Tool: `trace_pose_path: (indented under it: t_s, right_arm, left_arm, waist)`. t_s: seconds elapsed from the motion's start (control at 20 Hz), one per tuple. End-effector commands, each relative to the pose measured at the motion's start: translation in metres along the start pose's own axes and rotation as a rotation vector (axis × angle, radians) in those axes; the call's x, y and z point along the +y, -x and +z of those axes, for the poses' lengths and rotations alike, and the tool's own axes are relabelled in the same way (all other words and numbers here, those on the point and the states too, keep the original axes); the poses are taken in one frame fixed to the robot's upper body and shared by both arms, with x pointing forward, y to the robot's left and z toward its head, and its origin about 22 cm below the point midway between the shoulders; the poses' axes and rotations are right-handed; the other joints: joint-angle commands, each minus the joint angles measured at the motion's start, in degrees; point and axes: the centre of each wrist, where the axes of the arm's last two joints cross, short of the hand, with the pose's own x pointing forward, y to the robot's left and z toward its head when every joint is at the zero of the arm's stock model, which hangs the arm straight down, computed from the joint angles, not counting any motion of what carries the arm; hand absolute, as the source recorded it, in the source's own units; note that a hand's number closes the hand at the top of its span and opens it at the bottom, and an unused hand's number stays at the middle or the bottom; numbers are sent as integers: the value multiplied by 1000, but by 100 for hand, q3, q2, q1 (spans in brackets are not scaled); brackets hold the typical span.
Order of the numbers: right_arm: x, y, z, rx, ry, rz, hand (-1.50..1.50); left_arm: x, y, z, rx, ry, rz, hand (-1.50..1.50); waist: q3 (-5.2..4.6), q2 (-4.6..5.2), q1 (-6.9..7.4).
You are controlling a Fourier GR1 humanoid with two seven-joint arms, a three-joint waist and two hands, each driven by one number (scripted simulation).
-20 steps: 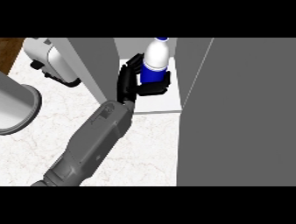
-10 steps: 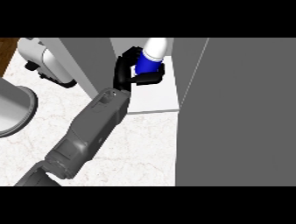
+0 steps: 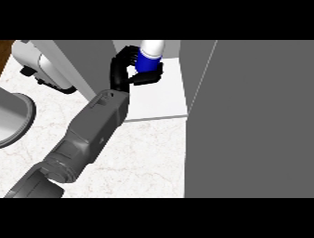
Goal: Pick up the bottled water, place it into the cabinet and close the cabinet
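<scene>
The bottled water (image 3: 149, 56), white with a blue label, stands upright inside the open cabinet, over its white floor (image 3: 158, 100). My left hand (image 3: 124, 69) is curled round the bottle from the left, thumb and fingers wrapped about the blue label. The grey forearm (image 3: 91, 130) runs from the lower left up into the cabinet's opening. The bottle's base is hidden by the hand. The cabinet's door (image 3: 263, 121) stands open as a large grey panel at the right. My right hand does not show.
The cabinet's grey side wall (image 3: 84, 65) rises just left of the hand. A white and black appliance (image 3: 33, 65) stands at the upper left. A grey round vessel (image 3: 2, 121) sits at the left edge on the marble counter (image 3: 146, 158).
The left hand has carried the bottle farther back into the cabinet, upward in the view, and the forearm has followed it.
</scene>
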Motion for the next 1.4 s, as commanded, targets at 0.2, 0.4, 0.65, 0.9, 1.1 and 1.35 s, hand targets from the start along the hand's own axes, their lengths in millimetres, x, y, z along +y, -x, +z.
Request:
trace_pose_path:
  t_s: [0.2,0.4,0.65,0.9,1.1,1.35]
  right_arm:
    - [-2,-6,-2,-27,-30,-46,-150]
    - [-3,-12,1,-29,-39,-59,-150]
    - [-3,-3,0,-4,-37,-52,-150]
    - [1,-6,0,-15,-67,-65,-150]
    - [3,-11,2,-13,-37,-76,-150]
    - [1,-8,-1,-7,-36,-87,-150]
  left_arm:
    - [9,-14,-16,-117,-75,-149,-150]
    - [3,-10,-11,-112,-83,-178,-150]
    - [-4,-33,-19,-141,34,-68,-150]
    - [-1,-42,-23,-234,82,140,-150]
    - [-14,-48,-18,-260,144,218,-150]
    - [-23,-44,-10,-263,184,249,-150]
  waist:
    - [3,44,-141]
    - [1,42,-165]
    - [-1,31,-82]
    - [-8,15,19]
    - [-1,-51,83]
    - [6,-112,219]
